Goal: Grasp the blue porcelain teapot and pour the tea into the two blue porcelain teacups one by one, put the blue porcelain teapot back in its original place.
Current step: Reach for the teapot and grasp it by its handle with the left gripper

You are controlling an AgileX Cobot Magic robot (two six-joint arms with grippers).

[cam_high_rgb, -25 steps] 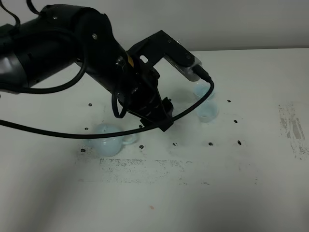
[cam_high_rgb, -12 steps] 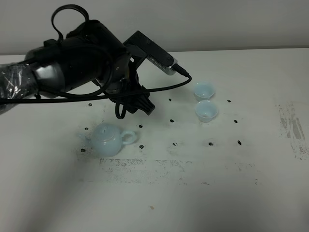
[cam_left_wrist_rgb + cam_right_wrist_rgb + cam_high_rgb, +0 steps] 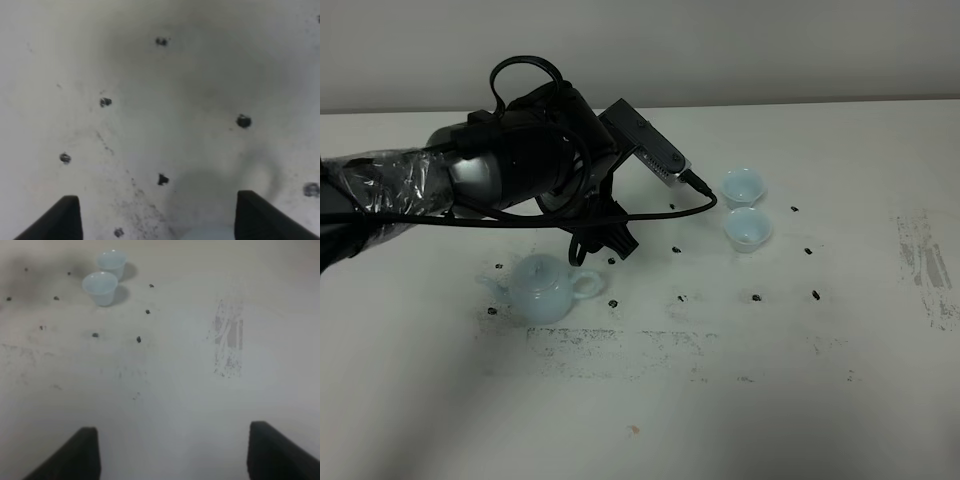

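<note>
The blue porcelain teapot (image 3: 542, 288) stands upright on the white table, spout to the left and loop handle to the right. The two blue porcelain teacups (image 3: 742, 186) (image 3: 747, 229) stand one behind the other to the right. They also show in the right wrist view (image 3: 112, 262) (image 3: 101, 287). My left gripper (image 3: 601, 243) hangs just behind the teapot's handle, open and empty. In the left wrist view (image 3: 160, 220) its fingers are wide apart, with a sliver of pale blue at the frame edge. My right gripper (image 3: 175, 455) is open and empty, well away from the cups.
Small dark specks (image 3: 757, 297) dot the table around the teapot and cups. A scuffed grey patch (image 3: 926, 262) lies at the right and a speckled band (image 3: 620, 345) in front of the teapot. A cable (image 3: 660, 220) loops from the left arm.
My left arm has swung back to the left. Its gripper moved from right of the teapot's handle to just behind it. The teapot and cups have not moved.
</note>
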